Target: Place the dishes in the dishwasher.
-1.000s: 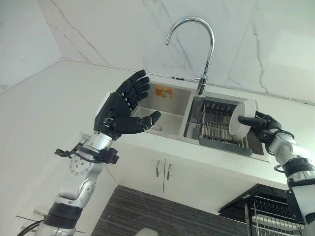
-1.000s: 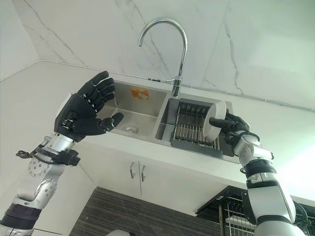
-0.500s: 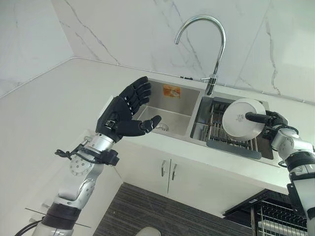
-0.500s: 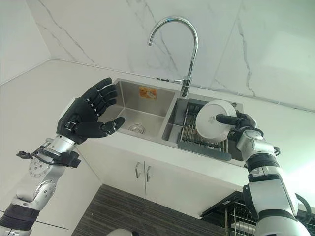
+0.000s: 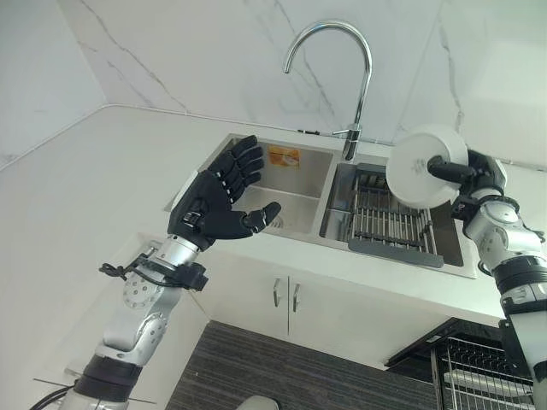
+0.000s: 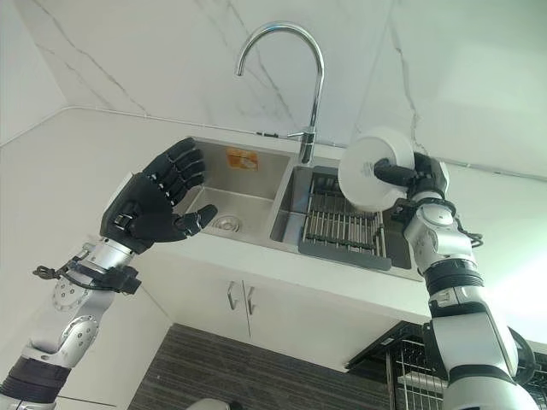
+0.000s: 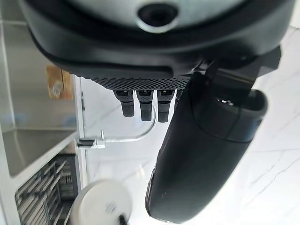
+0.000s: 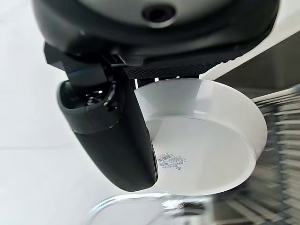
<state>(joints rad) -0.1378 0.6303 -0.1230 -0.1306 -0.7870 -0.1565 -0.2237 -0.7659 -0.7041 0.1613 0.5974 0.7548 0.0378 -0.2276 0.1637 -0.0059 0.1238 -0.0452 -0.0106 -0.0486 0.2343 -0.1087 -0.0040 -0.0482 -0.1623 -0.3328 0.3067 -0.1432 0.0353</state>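
A white bowl (image 5: 421, 166) is pinched in my right hand (image 5: 473, 178), the thumb across its underside, held in the air above the right sink basin; it also shows as the white bowl (image 8: 206, 154) in the right wrist view. Below it a dark dish rack (image 5: 389, 224) sits in the right basin. My left hand (image 5: 215, 198) hovers open, palm facing right, over the front edge of the left basin (image 5: 286, 192) and holds nothing. An open dishwasher rack (image 5: 479, 367) shows at the lower right.
A chrome gooseneck tap (image 5: 350, 81) rises between the basins. White counter (image 5: 94, 179) runs to the left, with marble wall behind. White cabinet doors (image 5: 286, 295) sit under the sink, dark floor below.
My right hand has lifted the bowl out of the dish rack and raised it above the right basin. The left hand has stayed open in place. The camera has shifted.
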